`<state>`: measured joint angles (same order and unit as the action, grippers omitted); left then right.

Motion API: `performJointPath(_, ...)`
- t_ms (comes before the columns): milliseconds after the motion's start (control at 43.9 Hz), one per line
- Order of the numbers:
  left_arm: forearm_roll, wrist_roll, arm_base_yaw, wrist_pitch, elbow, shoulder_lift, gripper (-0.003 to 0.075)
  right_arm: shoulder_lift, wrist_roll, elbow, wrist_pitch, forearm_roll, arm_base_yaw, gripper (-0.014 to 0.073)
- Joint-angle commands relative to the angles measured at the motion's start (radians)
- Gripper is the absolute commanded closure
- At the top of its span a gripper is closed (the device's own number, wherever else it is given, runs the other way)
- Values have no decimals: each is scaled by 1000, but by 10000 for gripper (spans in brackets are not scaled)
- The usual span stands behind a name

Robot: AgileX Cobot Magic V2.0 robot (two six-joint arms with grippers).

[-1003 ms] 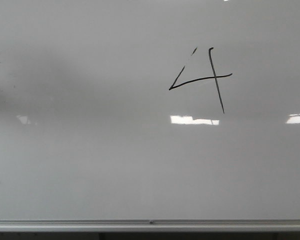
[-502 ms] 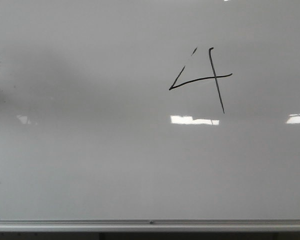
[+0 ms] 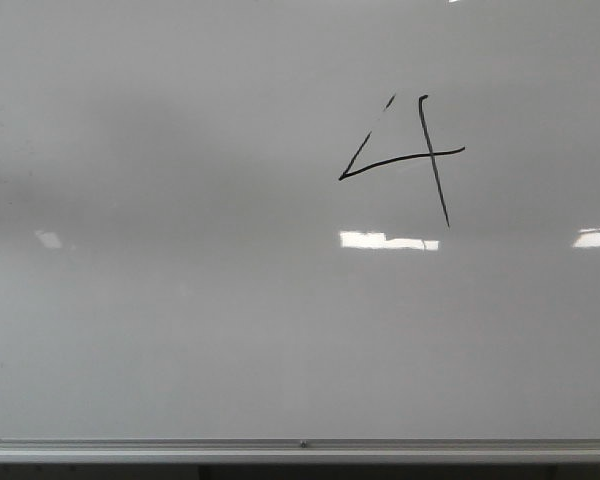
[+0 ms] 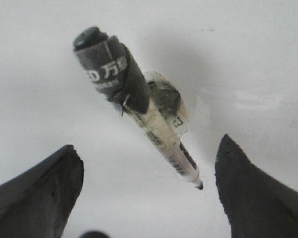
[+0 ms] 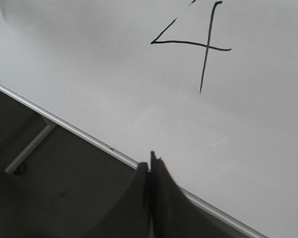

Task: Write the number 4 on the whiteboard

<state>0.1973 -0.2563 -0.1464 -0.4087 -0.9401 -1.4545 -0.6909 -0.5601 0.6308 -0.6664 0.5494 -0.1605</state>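
The whiteboard point(image 3: 180, 330) fills the front view, with a silver rail point(image 3: 300, 448) along its lower edge. The number 4 point(image 3: 432, 153) is drawn in thin black strokes at upper right; it also shows in the right wrist view point(image 5: 207, 47). My left gripper point(image 4: 146, 144) is open, its dark fingers point(image 4: 49, 178) wide apart. A taped black-and-white marker point(image 4: 139, 106) shows between them, touched by neither, its tip point(image 4: 199, 186) just off or on the board. My right gripper point(image 5: 150, 158) is shut and empty, over the board's rail point(image 5: 89, 136). Neither gripper shows in the front view.
Bright rectangular light glares point(image 3: 388, 240) lie on the board below the 4 and at the right edge point(image 3: 595, 237). Below the rail in the right wrist view there is dark floor and a grey stand leg point(image 5: 30, 148).
The faint dark shadow at the board's left edge has grown paler. The 4 is unchanged.
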Motion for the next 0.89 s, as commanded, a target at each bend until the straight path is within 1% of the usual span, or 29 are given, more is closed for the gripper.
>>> performJointPath(0,4,6,3,40,15,132,184,4,0,23,51,27,7,656)
performJointPath(137,4,6,3,40,101,291,197,4,0,23,50,27,7,656)
performJointPath(182,9,6,3,40,132,345,216,4,0,23,50,27,7,656)
performJointPath(251,30,6,3,40,188,443,267,4,0,23,50,27,7,656)
performJointPath(342,42,6,3,44,263,575,365,4,0,23,50,27,7,656)
performJointPath(388,42,6,3,51,306,654,433,4,0,23,50,27,7,656)
performJointPath(524,42,6,3,53,389,848,605,4,0,23,50,27,7,656)
performJointPath(661,42,6,3,46,436,983,741,4,0,23,50,27,7,656)
performJointPath(866,42,6,3,48,446,1087,741,4,0,23,50,27,7,656)
